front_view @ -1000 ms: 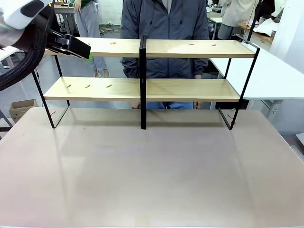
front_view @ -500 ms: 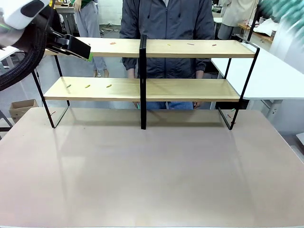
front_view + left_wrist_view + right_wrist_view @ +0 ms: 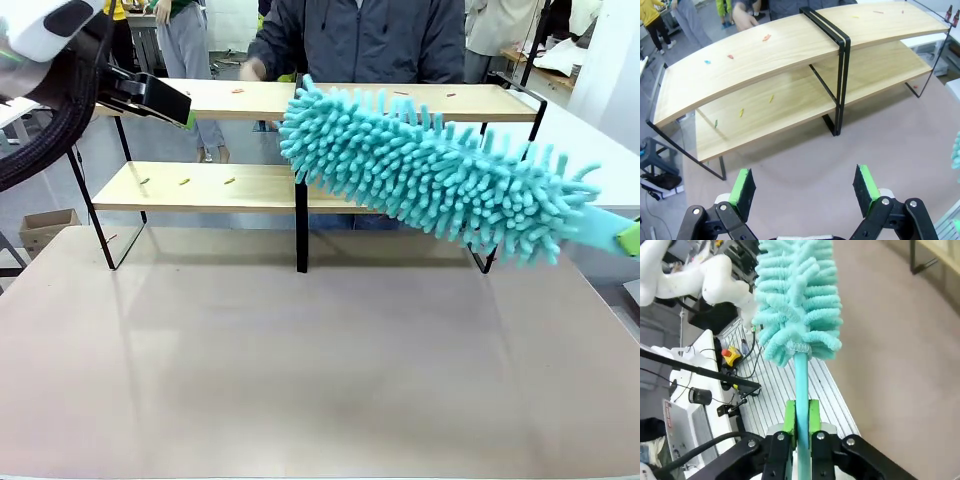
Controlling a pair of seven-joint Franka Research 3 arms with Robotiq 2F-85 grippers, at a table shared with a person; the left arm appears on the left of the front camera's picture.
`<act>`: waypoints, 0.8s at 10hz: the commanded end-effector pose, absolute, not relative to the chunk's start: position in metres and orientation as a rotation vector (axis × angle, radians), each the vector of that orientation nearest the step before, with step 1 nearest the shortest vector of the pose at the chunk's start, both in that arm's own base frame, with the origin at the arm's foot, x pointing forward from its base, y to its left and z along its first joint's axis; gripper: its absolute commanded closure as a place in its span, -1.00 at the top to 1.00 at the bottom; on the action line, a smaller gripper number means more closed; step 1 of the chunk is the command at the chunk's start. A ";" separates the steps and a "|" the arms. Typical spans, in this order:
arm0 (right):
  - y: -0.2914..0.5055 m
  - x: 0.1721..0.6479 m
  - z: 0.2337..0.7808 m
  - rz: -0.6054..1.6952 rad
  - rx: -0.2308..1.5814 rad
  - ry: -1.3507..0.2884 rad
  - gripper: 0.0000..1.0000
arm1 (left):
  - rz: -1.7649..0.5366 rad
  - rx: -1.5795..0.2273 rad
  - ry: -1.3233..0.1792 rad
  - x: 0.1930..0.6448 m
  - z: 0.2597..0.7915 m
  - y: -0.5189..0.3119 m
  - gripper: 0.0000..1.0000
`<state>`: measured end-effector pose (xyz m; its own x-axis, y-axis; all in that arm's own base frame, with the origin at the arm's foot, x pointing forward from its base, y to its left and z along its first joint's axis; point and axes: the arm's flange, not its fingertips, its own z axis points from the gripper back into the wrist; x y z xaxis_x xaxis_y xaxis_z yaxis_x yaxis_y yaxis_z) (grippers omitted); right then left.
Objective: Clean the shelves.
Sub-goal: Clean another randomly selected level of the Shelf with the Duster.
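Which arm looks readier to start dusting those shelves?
Right. The right gripper is shut on the duster, whose fluffy head hangs before the shelves. The left gripper is open and empty, off by their left end.

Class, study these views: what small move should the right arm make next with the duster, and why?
Probably bring the duster head onto the upper board and sweep. The right tool grips the duster's handle, the head hangs in front of the shelves, and small coloured scraps lie on both boards.
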<state>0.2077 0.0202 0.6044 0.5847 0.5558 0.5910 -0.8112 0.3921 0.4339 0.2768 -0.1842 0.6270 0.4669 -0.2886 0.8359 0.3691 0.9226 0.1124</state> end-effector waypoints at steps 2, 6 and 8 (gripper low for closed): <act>0.047 0.236 0.638 0.738 0.613 -0.409 -0.75 | -0.401 -0.081 -1.017 0.276 0.628 -0.183 1.00; 0.114 0.317 0.722 0.718 0.492 -0.373 -0.75 | -0.401 -0.081 -1.017 0.276 0.628 -0.183 1.00; 0.075 0.292 0.703 0.805 0.625 -0.288 -0.75 | -0.401 -0.081 -1.017 0.276 0.628 -0.183 1.00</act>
